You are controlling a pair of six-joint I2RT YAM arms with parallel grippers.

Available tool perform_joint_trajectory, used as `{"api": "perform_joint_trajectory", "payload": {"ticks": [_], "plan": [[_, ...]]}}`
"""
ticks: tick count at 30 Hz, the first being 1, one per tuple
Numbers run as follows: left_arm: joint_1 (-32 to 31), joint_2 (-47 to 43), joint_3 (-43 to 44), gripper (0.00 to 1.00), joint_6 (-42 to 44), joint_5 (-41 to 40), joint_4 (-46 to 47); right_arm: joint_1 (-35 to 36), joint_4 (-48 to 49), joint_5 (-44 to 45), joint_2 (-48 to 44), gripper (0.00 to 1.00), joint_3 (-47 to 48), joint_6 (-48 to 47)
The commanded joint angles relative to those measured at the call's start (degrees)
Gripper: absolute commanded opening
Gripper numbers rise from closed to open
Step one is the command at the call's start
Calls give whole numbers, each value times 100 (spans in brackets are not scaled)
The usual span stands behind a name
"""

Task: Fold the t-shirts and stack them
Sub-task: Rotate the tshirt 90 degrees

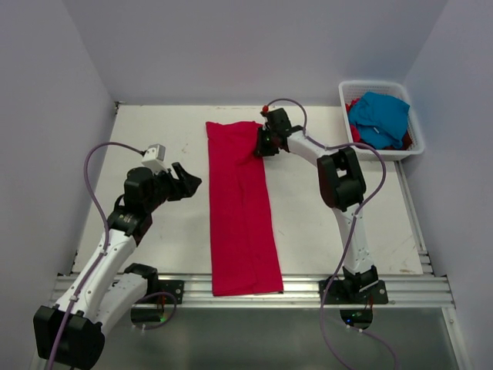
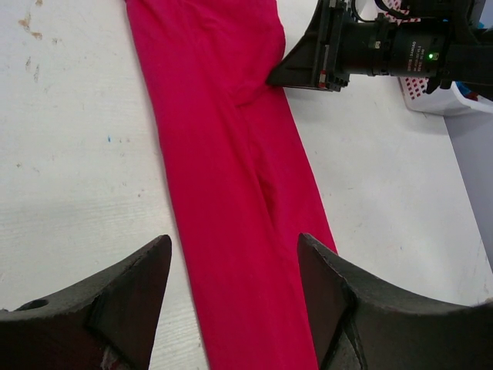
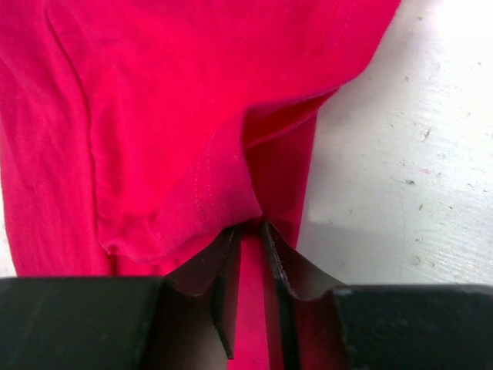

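On my left, the left gripper [image 1: 187, 182] hangs above the table [image 1: 166, 131] with its claw spread wide and nothing between the fingers [image 2: 131, 293]; it sits just beside the left edge of the red t-shirt [image 1: 240, 216] without touching it. That shirt lies flat down the middle of the table, folded into a long narrow strip, its near end reaching the rail in front of the arm bases. At the strip's far right corner the right gripper [image 1: 260, 148] is down on the cloth, claw narrow, its tips right at a raised fold of red fabric. I cannot tell whether that fold is actually pinched. In the far right corner stands the white basket [image 1: 416, 132], with a turquoise t-shirt [image 1: 381, 116] heaped on more red cloth [image 1: 353, 132].
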Motion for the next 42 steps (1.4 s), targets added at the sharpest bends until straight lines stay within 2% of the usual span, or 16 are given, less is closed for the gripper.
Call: {"api": "perform_joint_trajectory", "payload": {"ticks": [1,5,12,17,42], "plan": [[-17,26,-16,70,66,34,53,-67,208,-174,-106,19,-110,-104],[-17,44,-42,69,48,42,80,-76,226,-156,-167,8,-233,-121],[-17,88,-68,68,31,60,97,-76,445,-200,-519,1,-663,-156],[-17,114,-95,68,13,78,158,-76,621,-253,-957,0,-1093,-183],[-17,325,-218,66,-22,148,352,-85,797,-253,-1978,0,-2043,-306]]}}
